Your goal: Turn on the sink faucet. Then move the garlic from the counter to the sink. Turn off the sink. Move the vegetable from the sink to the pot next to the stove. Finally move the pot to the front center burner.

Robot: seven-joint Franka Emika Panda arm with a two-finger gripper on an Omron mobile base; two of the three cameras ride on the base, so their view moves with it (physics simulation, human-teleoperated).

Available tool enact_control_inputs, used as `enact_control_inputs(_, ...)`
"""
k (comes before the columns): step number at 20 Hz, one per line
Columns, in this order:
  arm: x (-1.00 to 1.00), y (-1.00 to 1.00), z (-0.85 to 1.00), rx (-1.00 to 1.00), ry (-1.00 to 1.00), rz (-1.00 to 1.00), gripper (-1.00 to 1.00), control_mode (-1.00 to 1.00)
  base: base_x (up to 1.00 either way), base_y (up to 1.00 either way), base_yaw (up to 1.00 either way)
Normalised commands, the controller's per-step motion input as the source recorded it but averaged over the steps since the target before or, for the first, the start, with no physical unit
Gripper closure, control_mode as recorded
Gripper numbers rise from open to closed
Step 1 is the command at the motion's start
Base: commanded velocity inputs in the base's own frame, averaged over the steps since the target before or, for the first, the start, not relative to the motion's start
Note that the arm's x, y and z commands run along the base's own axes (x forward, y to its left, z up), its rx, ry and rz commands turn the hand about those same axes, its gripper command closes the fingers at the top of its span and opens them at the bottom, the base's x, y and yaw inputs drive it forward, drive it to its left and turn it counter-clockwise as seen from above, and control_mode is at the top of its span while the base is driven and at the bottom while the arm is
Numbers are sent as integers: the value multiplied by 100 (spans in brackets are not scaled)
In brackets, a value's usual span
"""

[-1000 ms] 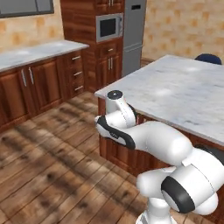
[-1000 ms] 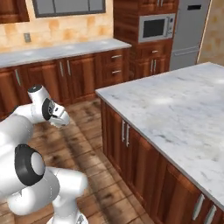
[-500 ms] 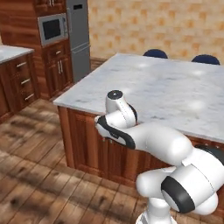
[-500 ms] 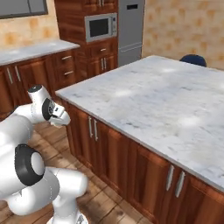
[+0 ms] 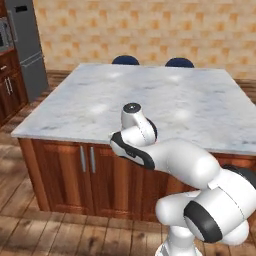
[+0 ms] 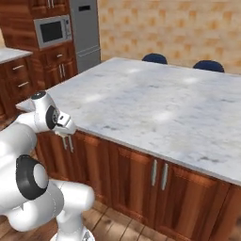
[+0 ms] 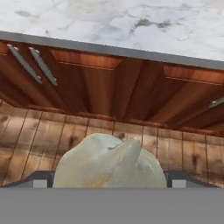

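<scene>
My gripper (image 7: pixel 109 183) held the garlic (image 7: pixel 109 162), jaws wide around the cream bulb, its pointed tip up between the dark fingertips (image 7: pixel 37 180). Below it lay wooden floor (image 7: pixel 30 131). Just beyond stood reddish-brown cabinets (image 7: pixel 113 87) with metal handles (image 7: pixel 33 63), topped by the white marble counter (image 5: pixel 165 95). Farther off, two blue chairs (image 5: pixel 125 59), a grey fridge (image 6: pixel 86 28), a microwave (image 6: pixel 52 31), tan wall.

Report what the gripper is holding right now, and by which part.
The gripper holds the small lumpy cream-white garlic bulb, clasped across its broad sides between the two fingers, pointed tip free. Behind it stand the reddish-brown wooden cabinets.
</scene>
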Motion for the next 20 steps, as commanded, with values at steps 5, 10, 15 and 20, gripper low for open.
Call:
enact_control_inputs(5,0,0,0,0,0,0,100,100,0,-11,-44)
enact_control_inputs(10,0,0,0,0,0,0,100,100,4,-7,-45)
enact_control_inputs(15,0,0,0,0,0,0,100,100,7,-13,-45)
enact_control_inputs(20,0,0,0,0,0,0,100,100,11,-10,-46)
